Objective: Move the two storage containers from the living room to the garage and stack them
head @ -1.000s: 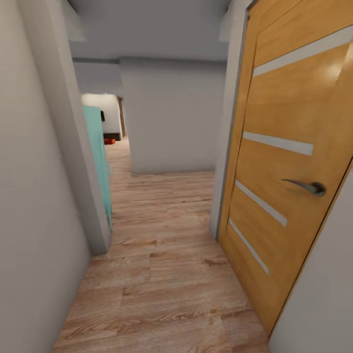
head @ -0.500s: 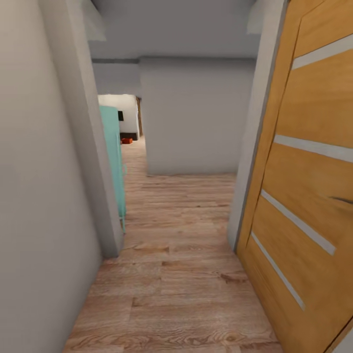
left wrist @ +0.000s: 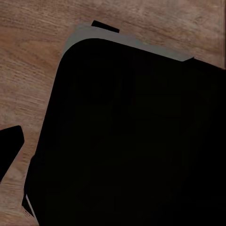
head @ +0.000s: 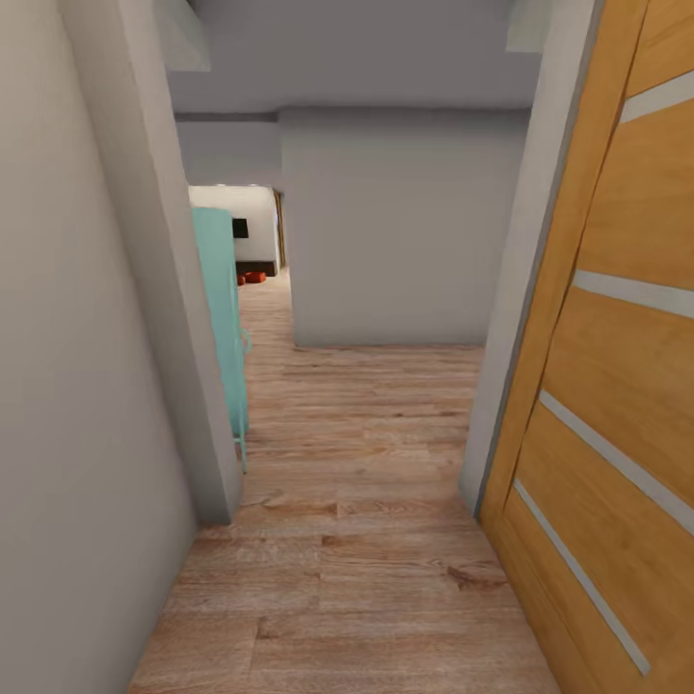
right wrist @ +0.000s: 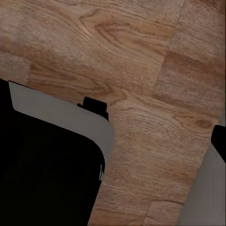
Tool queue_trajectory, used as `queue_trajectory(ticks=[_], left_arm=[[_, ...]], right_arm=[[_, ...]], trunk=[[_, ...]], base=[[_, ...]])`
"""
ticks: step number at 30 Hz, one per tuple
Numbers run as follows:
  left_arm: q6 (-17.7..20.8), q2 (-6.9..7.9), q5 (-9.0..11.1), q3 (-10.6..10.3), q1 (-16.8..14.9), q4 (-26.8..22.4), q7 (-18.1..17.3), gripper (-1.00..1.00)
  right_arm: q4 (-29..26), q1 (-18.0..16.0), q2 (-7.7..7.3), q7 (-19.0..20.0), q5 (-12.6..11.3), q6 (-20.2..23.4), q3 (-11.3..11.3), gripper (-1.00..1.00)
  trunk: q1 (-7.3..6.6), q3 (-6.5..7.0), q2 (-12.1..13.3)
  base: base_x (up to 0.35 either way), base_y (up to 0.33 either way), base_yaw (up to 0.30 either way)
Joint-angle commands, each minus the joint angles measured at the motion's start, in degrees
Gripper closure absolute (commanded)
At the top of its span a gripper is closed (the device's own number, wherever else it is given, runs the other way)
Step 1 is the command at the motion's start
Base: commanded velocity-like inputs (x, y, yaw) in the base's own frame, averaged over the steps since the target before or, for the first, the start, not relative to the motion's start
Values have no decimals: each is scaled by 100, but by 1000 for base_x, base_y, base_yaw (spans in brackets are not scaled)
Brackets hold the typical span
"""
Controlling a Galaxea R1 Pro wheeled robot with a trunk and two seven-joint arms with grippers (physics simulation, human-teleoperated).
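Gripper state can't be told (either arm); far off, orange containers (head: 254, 278) sit on wood floor (head: 357, 540).

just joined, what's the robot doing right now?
It is in transit and handling nothing. The head view looks down a hallway with a pale wood-plank floor, a honey-brown wooden door close on the right and a teal piece of furniture on the left. Far down the passage, a small orange-red object sits on the floor of the room beyond, likely one storage container, too small to confirm. Both wrist views look down at the plank floor past dark parts of the robot's body.
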Motion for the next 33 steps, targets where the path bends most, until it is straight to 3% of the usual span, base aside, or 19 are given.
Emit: queue_trajectory(ticks=[1,33], left_arm=[[-10,-2,3,38,-1,-3,4,-100],[9,3,-6,37,-1,-3,4,-100]], right_arm=[[17,-6,36,-7,-58,-33,48,-100],[17,-5,29,-17,-28,-40,57,-100]], trunk=[[3,-5,-2],[3,-5,-2]], base=[[320,0,0],[322,0,0]])
